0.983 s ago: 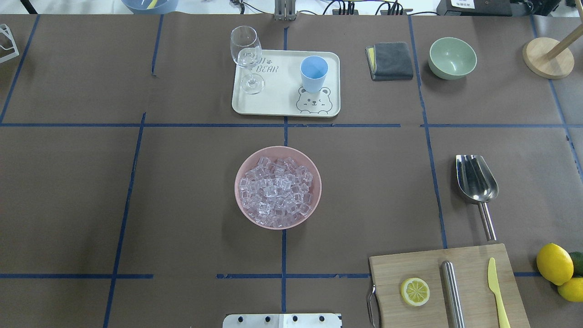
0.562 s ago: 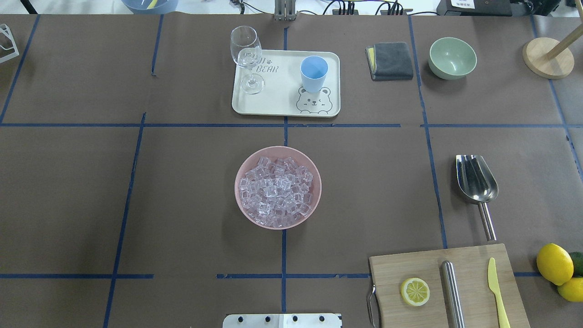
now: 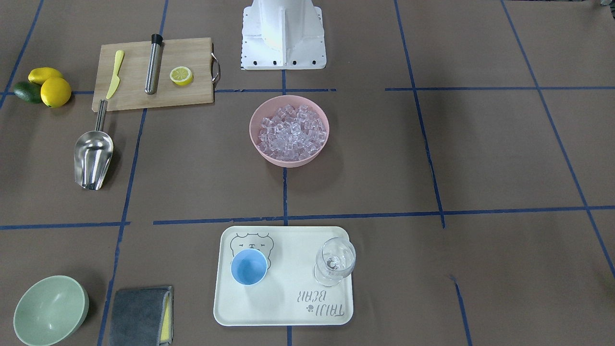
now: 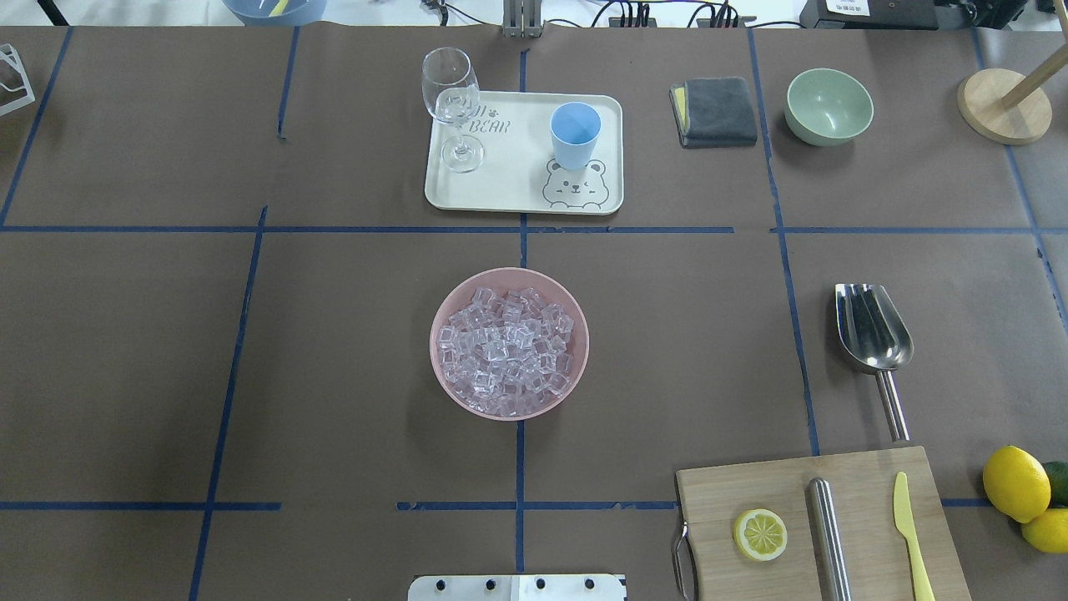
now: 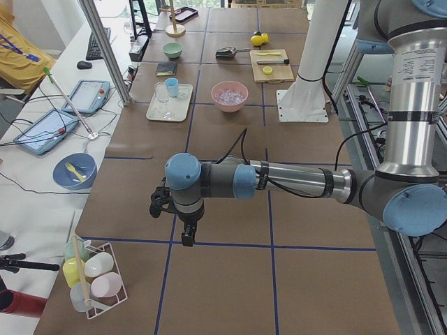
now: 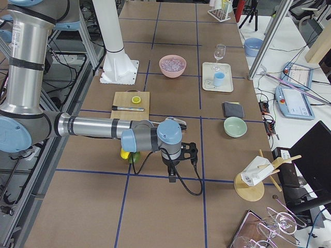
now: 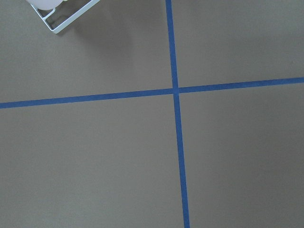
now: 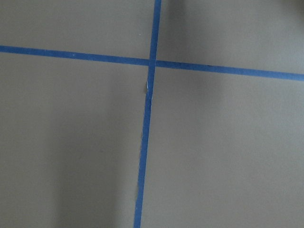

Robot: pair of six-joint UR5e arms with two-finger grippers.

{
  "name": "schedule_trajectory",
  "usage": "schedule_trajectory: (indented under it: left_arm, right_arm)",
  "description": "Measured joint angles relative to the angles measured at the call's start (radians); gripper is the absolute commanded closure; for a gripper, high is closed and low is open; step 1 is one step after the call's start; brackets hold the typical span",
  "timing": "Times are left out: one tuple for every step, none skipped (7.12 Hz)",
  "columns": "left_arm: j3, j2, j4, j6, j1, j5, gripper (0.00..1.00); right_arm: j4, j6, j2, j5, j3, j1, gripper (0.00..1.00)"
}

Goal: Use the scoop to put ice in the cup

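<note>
- Jaws: neither pair can be read. The left gripper (image 5: 187, 239) and the right gripper (image 6: 173, 173) show only in the side views, each hanging fingers-down over bare brown table paper, and both wrist cameras see blue tape crosses, the left one also a corner of the white cup rack. I cannot tell if either is wide or narrow, though neither appears to hold anything.
- The left gripper is out toward the table's left end, well apart from all the task's things.
- The ice (image 4: 506, 351) is heaped in a pink bowl (image 4: 440, 317) at the middle of the table, in front of the robot's base.
- The cup (image 4: 575, 133) stands upright and looks empty on the right part of a cream bear tray (image 4: 517, 190), beyond the bowl, with a wine glass (image 4: 450, 92) at the tray's left corner.
- The scoop (image 4: 872, 332) lies flat on the robot's right side, well apart from bowl and cup. Its long axis runs near-to-far. The thin handle points back at the robot and ends just beside a wooden cutting board (image 4: 751, 492), and the trough mouth faces away.
- The right gripper is the nearer one. It seems to hang farther toward the table's right end than the scoop, so the likely reach is inward to the handle, with the fingers set across that axis.
</note>
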Motion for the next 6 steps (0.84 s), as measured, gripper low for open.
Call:
schedule_trajectory:
  left_arm:
    - [0.000, -0.002, -0.001, 0.001, 0.001, 0.000, 0.00]
    - [0.001, -0.012, -0.003, 0.000, 0.006, -0.001, 0.00]
    - [0.002, -0.037, -0.006, -0.002, 0.015, -0.002, 0.00]
    - [0.002, -0.069, -0.021, -0.003, 0.030, -0.003, 0.00]
    - [0.002, -0.103, -0.055, -0.003, 0.053, -0.004, 0.00]
    - [0.004, -0.130, -0.123, -0.002, 0.082, -0.004, 0.00]
  right_arm:
    - [0.054, 0.001, -0.002, 0.002, 0.000, 0.000, 0.00]
    - [0.089, 0.003, -0.005, 0.006, -0.002, -0.001, 0.00]
    - [0.104, 0.007, -0.003, 0.007, -0.004, -0.005, 0.00]
    - [0.107, 0.011, 0.006, 0.007, -0.006, -0.015, 0.00]
    - [0.105, 0.026, 0.022, 0.007, -0.007, -0.029, 0.00]
    - [0.102, 0.088, 0.046, 0.011, -0.008, -0.058, 0.00]
